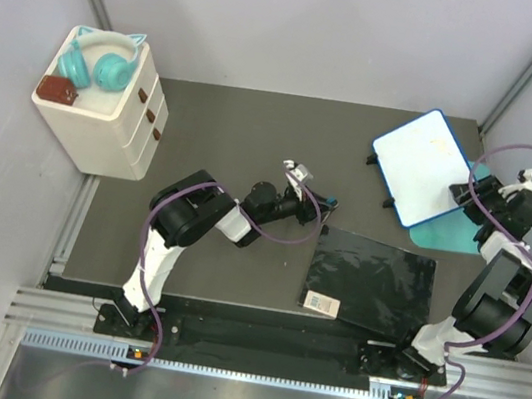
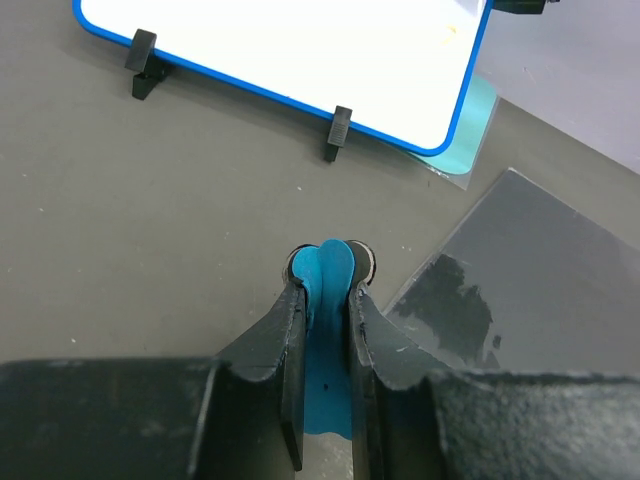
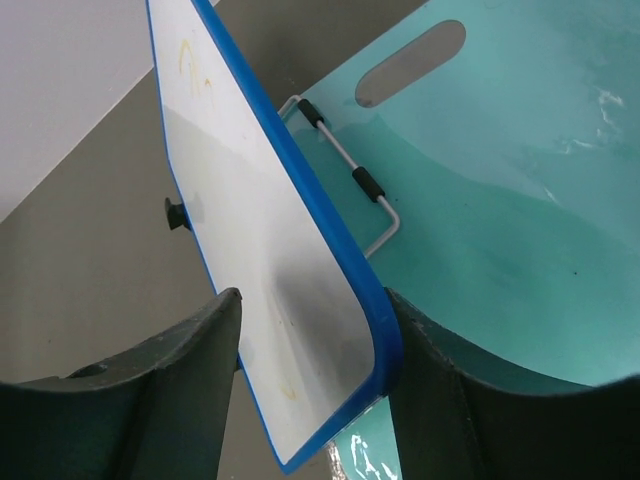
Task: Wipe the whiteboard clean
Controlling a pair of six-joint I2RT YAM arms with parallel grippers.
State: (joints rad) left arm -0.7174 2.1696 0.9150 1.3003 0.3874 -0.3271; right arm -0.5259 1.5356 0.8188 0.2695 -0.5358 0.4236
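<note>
Steadying step: right pincer straddles whiteboard edge (grip unclear). Next: left pincer, clamped on blue strip, must reach board.

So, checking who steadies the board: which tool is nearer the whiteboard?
Right. The right tool straddles the edge of the whiteboard. The left tool is mid-table, clear of the board, pinching a blue strip.

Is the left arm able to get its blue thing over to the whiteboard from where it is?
Probably yes. Only bare table lies between the left gripper, shut on the blue thing, and the whiteboard. The right gripper straddles the board's far edge, out of the way.
</note>
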